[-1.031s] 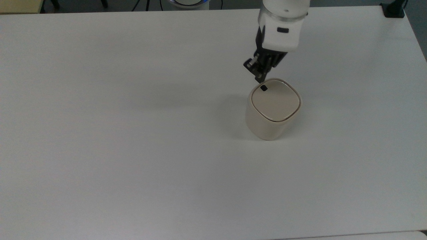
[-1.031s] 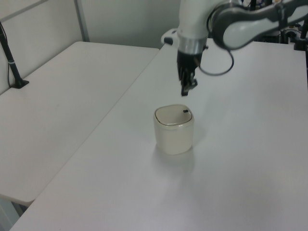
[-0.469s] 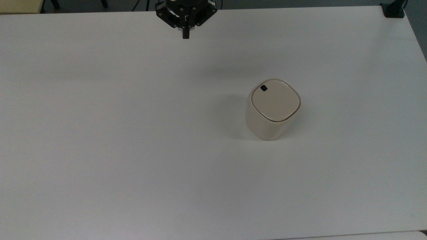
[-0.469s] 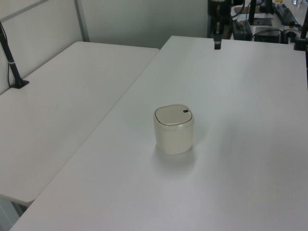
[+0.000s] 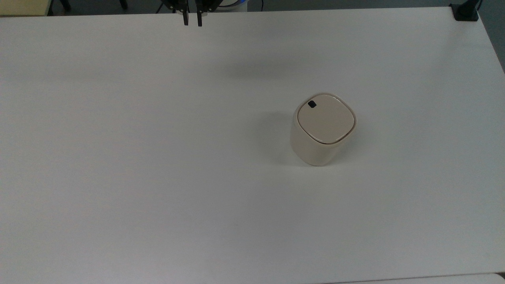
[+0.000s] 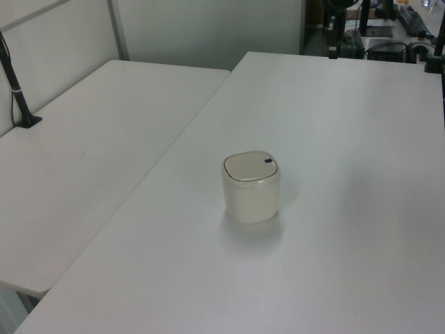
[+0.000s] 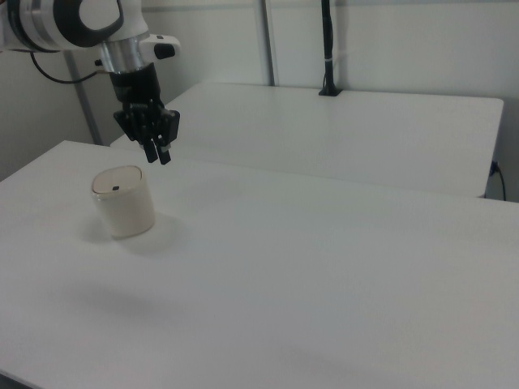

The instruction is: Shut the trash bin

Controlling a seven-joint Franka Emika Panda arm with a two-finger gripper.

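Observation:
The cream trash bin (image 5: 323, 130) stands upright on the white table (image 5: 158, 157), right of centre in the top view. Its flat lid (image 5: 325, 118) lies flush with the rim, the small black mark (image 5: 312, 104) at its far left corner. My gripper (image 5: 192, 19) hangs at the table's far edge in the top view, well away from the bin, open with nothing between its two fingertips. In the left view the bin (image 6: 252, 186) sits mid-table and the gripper (image 6: 333, 49) is at the far end. In the right view the gripper (image 7: 160, 151) hangs just above and right of the bin (image 7: 122, 203).
A black clamp (image 5: 465, 12) sits at the table's far right corner in the top view. A second white table (image 6: 83, 139) adjoins on the left view's left, with a black post (image 6: 17, 90). In the right view another table (image 7: 349, 130) lies behind.
The gripper has drawn back from beside the bin's lid to the table's far edge, and its fingers have parted. The bin has not moved and its lid stays flat.

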